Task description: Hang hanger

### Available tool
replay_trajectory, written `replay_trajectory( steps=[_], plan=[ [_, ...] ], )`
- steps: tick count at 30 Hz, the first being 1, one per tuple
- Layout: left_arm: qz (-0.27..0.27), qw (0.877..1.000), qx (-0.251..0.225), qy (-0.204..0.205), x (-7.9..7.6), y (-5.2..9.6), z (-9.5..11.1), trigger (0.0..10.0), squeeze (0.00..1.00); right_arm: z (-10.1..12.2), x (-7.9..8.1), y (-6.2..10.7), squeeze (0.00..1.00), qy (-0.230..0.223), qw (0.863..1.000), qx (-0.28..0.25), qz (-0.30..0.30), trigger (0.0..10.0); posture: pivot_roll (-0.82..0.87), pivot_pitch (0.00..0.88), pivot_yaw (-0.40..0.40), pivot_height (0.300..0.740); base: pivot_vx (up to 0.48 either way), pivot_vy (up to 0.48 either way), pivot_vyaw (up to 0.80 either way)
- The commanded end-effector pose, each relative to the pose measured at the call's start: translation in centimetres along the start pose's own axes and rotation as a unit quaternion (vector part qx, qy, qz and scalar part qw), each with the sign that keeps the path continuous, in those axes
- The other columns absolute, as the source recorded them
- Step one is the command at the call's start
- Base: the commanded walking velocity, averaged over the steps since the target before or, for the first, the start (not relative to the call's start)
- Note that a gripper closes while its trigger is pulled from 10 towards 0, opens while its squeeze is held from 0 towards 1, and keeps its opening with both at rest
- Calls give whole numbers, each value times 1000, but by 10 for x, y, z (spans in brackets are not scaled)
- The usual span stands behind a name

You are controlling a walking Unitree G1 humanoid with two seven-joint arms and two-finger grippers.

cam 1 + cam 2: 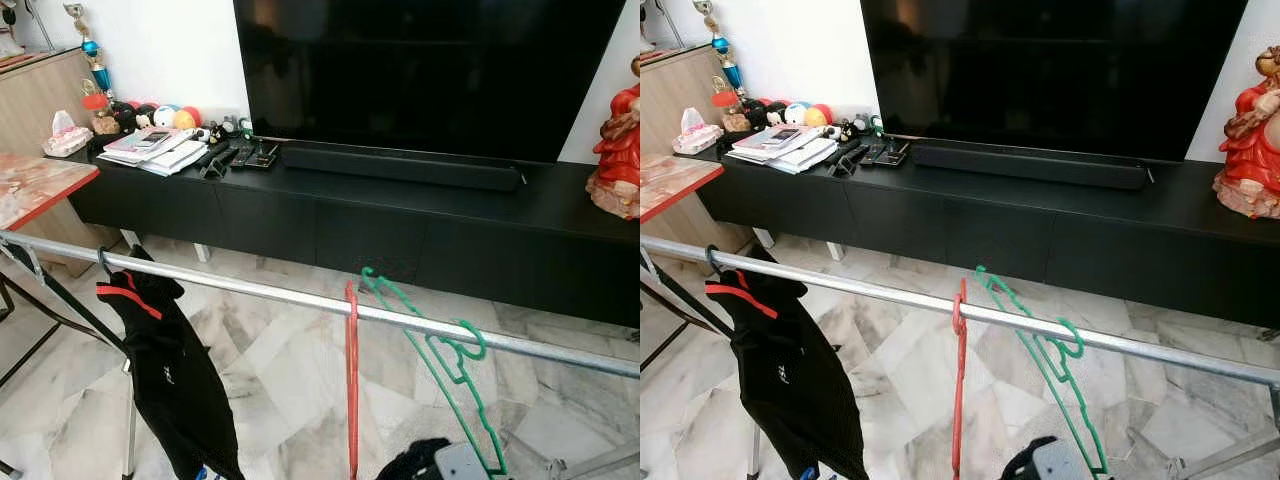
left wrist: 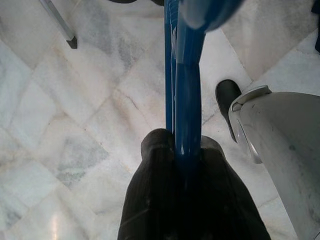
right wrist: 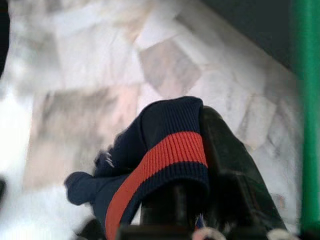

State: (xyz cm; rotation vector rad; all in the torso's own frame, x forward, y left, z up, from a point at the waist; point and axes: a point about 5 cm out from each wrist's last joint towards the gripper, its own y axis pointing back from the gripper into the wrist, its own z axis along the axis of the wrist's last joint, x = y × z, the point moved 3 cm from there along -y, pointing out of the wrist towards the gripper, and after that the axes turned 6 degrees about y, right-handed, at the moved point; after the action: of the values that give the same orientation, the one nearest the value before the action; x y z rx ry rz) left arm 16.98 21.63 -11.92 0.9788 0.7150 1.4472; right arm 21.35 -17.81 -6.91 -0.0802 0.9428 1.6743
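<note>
Left gripper (image 2: 187, 165) clamped on blue hanger (image 2: 182, 75) | right gripper (image 3: 200, 200) pinching navy garment cuff (image 3: 160, 150) | hanger: light, stiff, likely slippery; grip near hook | rail (image 1: 300, 297)

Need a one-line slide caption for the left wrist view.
Left pincer shut on blue hanger, above marble floor.

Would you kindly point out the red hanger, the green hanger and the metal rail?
red hanger (image 1: 351, 380), left eye view, its vertical side.
green hanger (image 1: 447, 375), left eye view, its slanted arm.
metal rail (image 1: 260, 287), left eye view, bare middle stretch.
</note>
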Motion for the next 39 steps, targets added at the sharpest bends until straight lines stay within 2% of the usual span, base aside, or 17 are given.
replay_trajectory(
  steps=[1, 3, 5, 8, 13, 17, 18, 19, 20, 21, 22, 23, 24, 25, 29, 32, 39],
  plan=[
    [1, 1000, 10, -9, 3, 1, -6, 10000, 0, -8, -1, -1, 0, 92, 995, 22, 9, 10000, -43, 20, 34, 740, 0, 0, 0],
    [1, 1000, 10, -10, 3, 1, -6, 10000, 0, -13, -1, -1, 0, 119, 992, 33, 13, 10000, -43, 20, 33, 740, 0, 0, 0],
    [1, 1000, 10, -11, 3, 1, -6, 10000, 0, -19, -1, -1, 0, 125, 991, 51, 20, 10000, -44, 20, 34, 740, 0, 0, 0],
    [-1, 1000, 10, -13, 2, 1, -6, 10000, 0, -28, 0, -1, 0, 170, 982, 70, 31, 10000, -42, 20, 34, 740, 0, 0, 0],
    [-3, 1000, 7, -18, -1, 0, -1, 10000, 0, -36, 4, 0, 0, 201, 974, 91, 40, 10000, -40, 21, 34, 740, 0, 0, 0],
    [-7, 1000, 5, -22, -5, -1, 5, 10000, 0, -46, 8, 3, 0, 202, 970, 126, 54, 10000, -40, 20, 35, 740, 0, 0, 0],
    [-9, 1000, 3, -24, -7, -2, 9, 10000, 0, -51, 9, 4, 0, 184, 970, 145, 58, 10000, -40, 21, 36, 740, 0, 0, 0],
    [-11, 1000, 0, -27, -10, -2, 13, 10000, 0, -58, 11, 8, 0, 108, 977, 177, 49, 10000, -41, 20, 36, 740, 0, 0, 0],
    [-13, 999, -1, -30, -11, -2, 15, 10000, 0, -62, 11, 10, 0, -11, 980, 197, 20, 10000, -38, 21, 36, 740, 0, 0, 0],
    [-13, 999, -1, -31, -12, -2, 15, 10000, 0, -61, 11, 9, 0, -99, 974, 206, 0, 10000, -38, 22, 36, 740, 0, 0, 0],
    [-14, 999, -1, -31, -12, -2, 14, 10000, 0, -61, 11, 9, 0, -151, 966, 209, -11, 10000, -38, 22, 36, 740, 0, 0, 0],
    [-14, 999, -1, -31, -12, -2, 15, 10000, 0, -61, 10, 8, 0, -218, 952, 214, -28, 10000, -39, 22, 36, 740, 0, 0, 0],
    [-13, 999, -1, -32, -12, -2, 15, 10000, 0, -62, 8, 8, 0, -249, 943, 219, -40, 10000, -39, 22, 36, 740, 0, 0, 0],
    [-13, 999, -1, -32, -12, -2, 15, 10000, 0, -63, 6, 8, 0, -248, 943, 220, -41, 10000, -40, 23, 38, 740, 0, 0, 0],
    [-13, 999, -4, -34, -13, -3, 20, 10000, 0, -53, 3, 3, 0, -208, 961, 184, -20, 10000, -40, 21, 37, 740, 0, 0, 0],
    [-12, 999, -6, -33, -12, -3, 23, 10000, 0, -43, -2, -2, 0, -178, 972, 151, -28, 10000, -38, 22, 38, 740, 0, 0, 0],
    [-10, 999, -7, -32, -9, -3, 25, 10000, 0, -24, -14, -10, 0, -174, 977, 106, -56, 10000, -38, 20, 38, 740, 0, 0, 0]
  ],
)
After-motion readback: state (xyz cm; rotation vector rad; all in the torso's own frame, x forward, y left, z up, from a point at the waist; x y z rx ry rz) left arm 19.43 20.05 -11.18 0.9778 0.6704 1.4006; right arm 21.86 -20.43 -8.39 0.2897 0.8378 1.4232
